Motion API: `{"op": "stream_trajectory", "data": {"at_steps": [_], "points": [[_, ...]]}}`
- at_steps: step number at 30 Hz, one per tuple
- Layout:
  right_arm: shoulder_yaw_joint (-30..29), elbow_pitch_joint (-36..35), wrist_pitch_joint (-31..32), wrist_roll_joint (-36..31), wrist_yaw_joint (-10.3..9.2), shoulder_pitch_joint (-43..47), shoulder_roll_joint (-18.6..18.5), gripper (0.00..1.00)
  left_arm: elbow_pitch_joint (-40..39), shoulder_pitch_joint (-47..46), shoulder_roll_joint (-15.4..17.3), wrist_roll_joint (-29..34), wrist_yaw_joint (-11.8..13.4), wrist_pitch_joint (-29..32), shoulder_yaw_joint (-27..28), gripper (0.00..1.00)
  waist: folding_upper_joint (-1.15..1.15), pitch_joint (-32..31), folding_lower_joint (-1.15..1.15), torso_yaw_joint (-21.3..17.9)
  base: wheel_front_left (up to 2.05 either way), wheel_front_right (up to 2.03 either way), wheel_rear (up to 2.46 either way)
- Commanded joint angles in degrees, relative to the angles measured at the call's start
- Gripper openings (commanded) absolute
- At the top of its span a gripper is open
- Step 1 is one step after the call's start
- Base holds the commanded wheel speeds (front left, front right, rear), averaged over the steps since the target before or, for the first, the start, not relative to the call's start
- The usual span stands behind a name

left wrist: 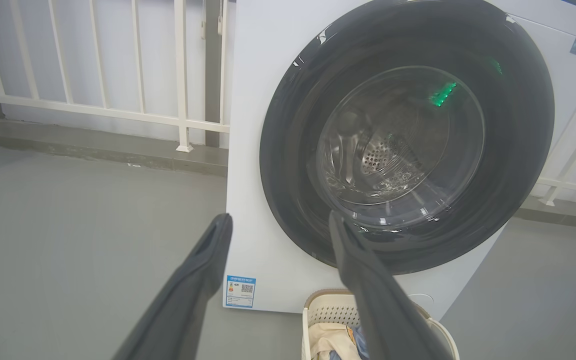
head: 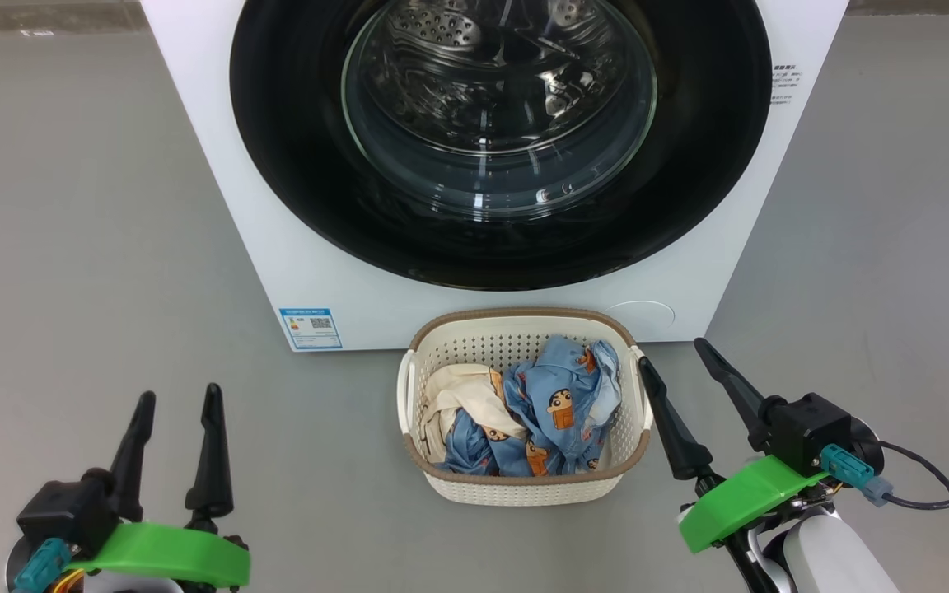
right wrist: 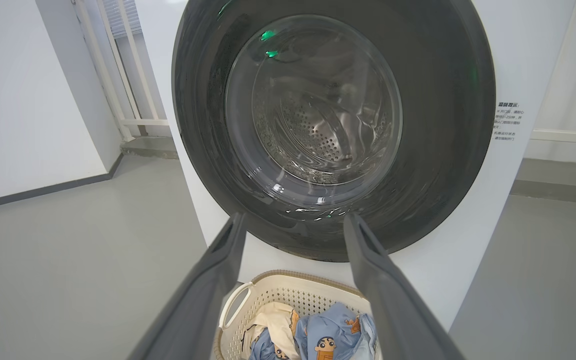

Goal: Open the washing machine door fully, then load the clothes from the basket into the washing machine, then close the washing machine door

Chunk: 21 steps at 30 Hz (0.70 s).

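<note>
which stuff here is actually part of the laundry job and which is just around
Part of the job:
- washing machine
- washing machine door, shut
- basket on the floor in front of the machine
- clothes in the basket

Just around:
- blue label at the machine's lower corner
- white railing
- grey floor

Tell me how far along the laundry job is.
Nothing looks done: the door sits shut on the washer. Nothing in hand: left gripper and right gripper are open and empty. To do: open the door, load the clothes from the basket, close it.
</note>
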Motion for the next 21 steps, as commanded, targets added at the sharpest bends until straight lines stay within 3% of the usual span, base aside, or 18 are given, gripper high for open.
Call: {"op": "stream_trajectory", "data": {"at_steps": [1, 21], "points": [[1.6, -1.3, -0.7, -0.3, 0.09, -1.7, 0.3, 1.0, -1.8, -2.4, 1.3, 0.5, -0.1, -0.8, 1.7, 1.0, 0.0, 0.0, 0.0, 0.0, 0.0, 0.0, 0.0], [1.6, -1.4, -0.7, 0.0, 0.09, -1.8, -0.1, 1.0, -1.3, -2.4, 1.5, 1.2, -0.1, -0.8, 1.4, 1.0, 0.0, -0.1, 0.0, -0.1, 0.03, 0.03, -0.06]]}}
